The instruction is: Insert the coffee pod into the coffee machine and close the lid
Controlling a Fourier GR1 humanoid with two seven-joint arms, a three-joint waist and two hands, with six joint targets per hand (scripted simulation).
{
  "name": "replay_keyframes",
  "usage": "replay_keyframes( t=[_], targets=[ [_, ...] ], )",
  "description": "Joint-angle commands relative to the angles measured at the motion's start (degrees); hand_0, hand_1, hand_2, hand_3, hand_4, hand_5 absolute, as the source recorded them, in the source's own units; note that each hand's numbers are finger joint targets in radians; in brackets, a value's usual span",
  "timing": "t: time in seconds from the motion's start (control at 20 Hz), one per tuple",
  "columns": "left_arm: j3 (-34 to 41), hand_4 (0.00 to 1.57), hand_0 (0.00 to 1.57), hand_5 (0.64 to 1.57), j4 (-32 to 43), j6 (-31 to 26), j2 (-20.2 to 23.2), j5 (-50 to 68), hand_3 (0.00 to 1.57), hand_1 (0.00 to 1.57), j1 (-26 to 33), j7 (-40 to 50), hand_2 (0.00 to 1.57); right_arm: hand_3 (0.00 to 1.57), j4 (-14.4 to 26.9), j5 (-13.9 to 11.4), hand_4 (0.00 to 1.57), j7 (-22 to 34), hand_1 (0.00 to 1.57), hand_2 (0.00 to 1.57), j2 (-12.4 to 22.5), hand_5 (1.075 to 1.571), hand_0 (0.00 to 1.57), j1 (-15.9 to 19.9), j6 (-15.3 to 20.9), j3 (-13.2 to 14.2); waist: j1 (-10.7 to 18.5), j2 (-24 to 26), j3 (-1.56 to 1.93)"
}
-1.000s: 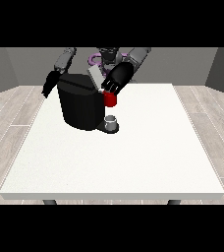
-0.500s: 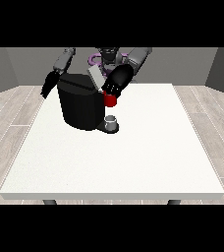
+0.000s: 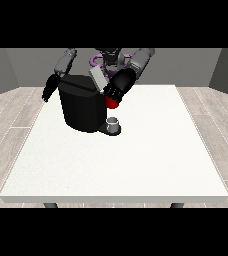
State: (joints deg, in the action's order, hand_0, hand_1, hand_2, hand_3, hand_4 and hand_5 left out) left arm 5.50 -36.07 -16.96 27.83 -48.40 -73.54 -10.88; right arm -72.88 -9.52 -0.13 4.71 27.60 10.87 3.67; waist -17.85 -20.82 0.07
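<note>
The coffee machine [image 3: 83,107] stands a little left of centre, toward the back of the table [image 3: 136,165]. The hand at the view's right [image 3: 115,90] is at its raised lid [image 3: 98,79], above a red thing at the machine [image 3: 112,103]; whether its fingers are apart or together cannot be told. The pod does not plainly show. The lid should be pressed down squarely. The hand at the view's left [image 3: 49,90] hangs beside the machine, its fingers also unclear.

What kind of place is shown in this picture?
Probably a plain test room, not a lived-in kitchen: a large white table bearing only a black coffee machine, a wood-look floor and bare grey walls.
</note>
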Motion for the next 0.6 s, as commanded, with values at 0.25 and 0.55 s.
replay_keyframes(
  t=[0.25, 0.55],
  targets=[
    [1.88, 0.00, 1.21, 1.571, 1.47, 2.24, 2.48, 0.49, 0.97, 1.21, -0.17, -5.44, 1.19, 0.00, -2.40, -2.78, 0.07, 2.71, 0.00, 0.00, -1.98, 1.571, 0.00, 0.25, 2.91, -2.44, -0.77, -1.26, -0.10],
    [0.25, 0.00, 1.14, 1.571, -0.22, 3.00, 2.64, -1.36, 0.84, 1.14, -0.38, -6.49, 1.12, 0.00, 0.04, -1.15, 0.19, -1.38, 0.00, 0.00, -0.09, 1.571, 0.00, -0.85, 0.69, -0.68, -0.60, -1.82, -0.05]
  ],
)
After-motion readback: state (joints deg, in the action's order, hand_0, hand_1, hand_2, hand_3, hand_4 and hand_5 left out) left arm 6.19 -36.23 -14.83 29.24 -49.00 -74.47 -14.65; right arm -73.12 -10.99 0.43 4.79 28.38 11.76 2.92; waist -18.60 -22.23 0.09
